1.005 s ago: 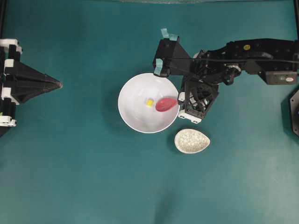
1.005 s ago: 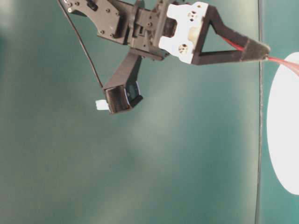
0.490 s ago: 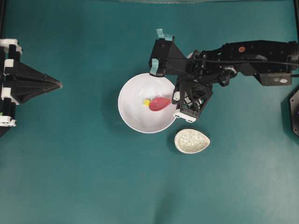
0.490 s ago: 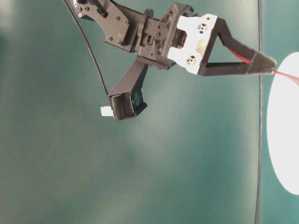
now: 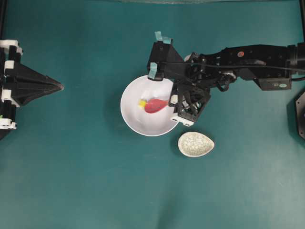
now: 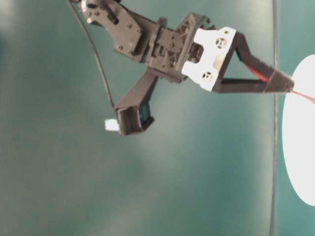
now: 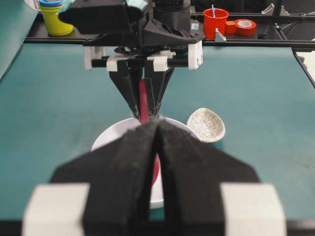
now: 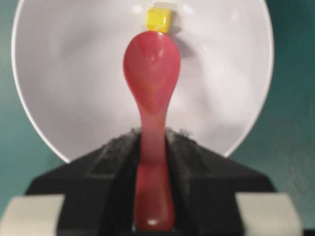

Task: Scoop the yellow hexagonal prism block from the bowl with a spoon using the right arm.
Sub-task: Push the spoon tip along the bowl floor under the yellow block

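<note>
Spoon (image 8: 151, 93) pinched by its handle in my right gripper (image 8: 152, 157), scoop tip against the yellow block (image 8: 158, 19) to slide beneath it in the bowl (image 8: 69, 98).

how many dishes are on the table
2: the white bowl at the middle, with the spoon and yellow block inside it, and the speckled spoon rest on the table just beside the bowl's lower right. None appear hidden.

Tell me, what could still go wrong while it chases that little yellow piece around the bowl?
The yellow block sits just beyond the spoon tip, not in the scoop, so the spoon may only push it up the white bowl wall. The right end effector grips just the handle; pressing down might twist the spoon. Pushing sideways could shift the bowl.
</note>
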`<action>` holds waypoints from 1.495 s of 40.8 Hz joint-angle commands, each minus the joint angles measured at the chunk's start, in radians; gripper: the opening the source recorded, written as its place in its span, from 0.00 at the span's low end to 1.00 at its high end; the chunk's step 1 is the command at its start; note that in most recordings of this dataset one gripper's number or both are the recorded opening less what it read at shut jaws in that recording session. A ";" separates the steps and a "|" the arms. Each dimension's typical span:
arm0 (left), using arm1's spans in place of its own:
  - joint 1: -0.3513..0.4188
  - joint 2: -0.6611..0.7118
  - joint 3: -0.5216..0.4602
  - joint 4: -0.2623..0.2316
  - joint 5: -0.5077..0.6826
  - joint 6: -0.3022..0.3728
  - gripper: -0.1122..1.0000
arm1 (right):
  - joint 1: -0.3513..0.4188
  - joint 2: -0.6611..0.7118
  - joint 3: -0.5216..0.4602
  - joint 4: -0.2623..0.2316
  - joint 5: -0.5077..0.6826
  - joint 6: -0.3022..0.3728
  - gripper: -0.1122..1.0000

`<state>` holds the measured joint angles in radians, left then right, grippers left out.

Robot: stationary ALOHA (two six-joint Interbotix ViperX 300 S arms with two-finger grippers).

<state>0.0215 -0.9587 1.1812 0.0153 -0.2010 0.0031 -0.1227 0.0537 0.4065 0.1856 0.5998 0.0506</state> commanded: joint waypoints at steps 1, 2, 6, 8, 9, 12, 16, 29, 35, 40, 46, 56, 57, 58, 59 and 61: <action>0.000 0.006 -0.026 0.003 -0.011 0.002 0.11 | 0.003 -0.008 -0.032 -0.002 -0.017 -0.002 0.31; 0.000 0.006 -0.026 0.003 -0.011 0.002 0.11 | 0.003 -0.008 -0.034 -0.003 -0.021 -0.002 0.31; 0.000 0.006 -0.028 0.003 -0.011 0.002 0.11 | 0.003 -0.006 -0.038 -0.005 -0.034 -0.002 0.31; 0.000 0.006 -0.026 0.003 -0.011 0.002 0.11 | 0.003 -0.006 -0.038 -0.005 -0.040 -0.002 0.31; -0.002 0.006 -0.026 0.003 -0.011 0.002 0.11 | 0.003 -0.006 -0.038 -0.006 -0.041 -0.002 0.31; -0.002 0.006 -0.026 0.003 -0.011 0.000 0.11 | 0.003 -0.006 -0.038 -0.006 -0.044 -0.002 0.31; 0.000 0.006 -0.026 0.003 -0.011 0.000 0.11 | 0.003 -0.006 -0.038 -0.006 -0.044 -0.002 0.31; -0.002 0.006 -0.026 0.003 -0.011 0.000 0.11 | 0.003 -0.005 -0.037 -0.014 -0.064 -0.002 0.31; -0.006 0.006 -0.028 0.003 -0.011 0.000 0.11 | 0.003 -0.006 -0.034 -0.014 -0.075 -0.002 0.31; -0.008 0.006 -0.028 0.003 -0.011 0.000 0.11 | 0.003 -0.003 -0.028 -0.015 -0.084 -0.002 0.31; -0.006 0.006 -0.028 0.003 -0.011 0.000 0.11 | 0.003 0.003 -0.025 -0.014 -0.094 0.000 0.31; -0.008 0.006 -0.026 0.003 -0.012 -0.003 0.11 | 0.003 0.008 -0.011 -0.014 -0.109 0.002 0.31; -0.008 0.006 -0.026 0.003 -0.011 -0.003 0.11 | 0.003 0.008 -0.011 -0.015 -0.110 0.002 0.31; -0.008 0.006 -0.026 0.003 -0.011 -0.003 0.11 | 0.003 0.009 -0.006 -0.015 -0.114 0.002 0.31; -0.008 0.006 -0.028 0.003 -0.011 -0.003 0.11 | 0.003 0.008 -0.003 -0.015 -0.115 0.002 0.31; -0.006 0.006 -0.028 0.003 -0.012 -0.003 0.11 | 0.003 0.008 0.003 -0.015 -0.118 0.002 0.31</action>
<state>0.0153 -0.9603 1.1796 0.0153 -0.2025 0.0015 -0.1212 0.0736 0.4111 0.1718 0.4939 0.0506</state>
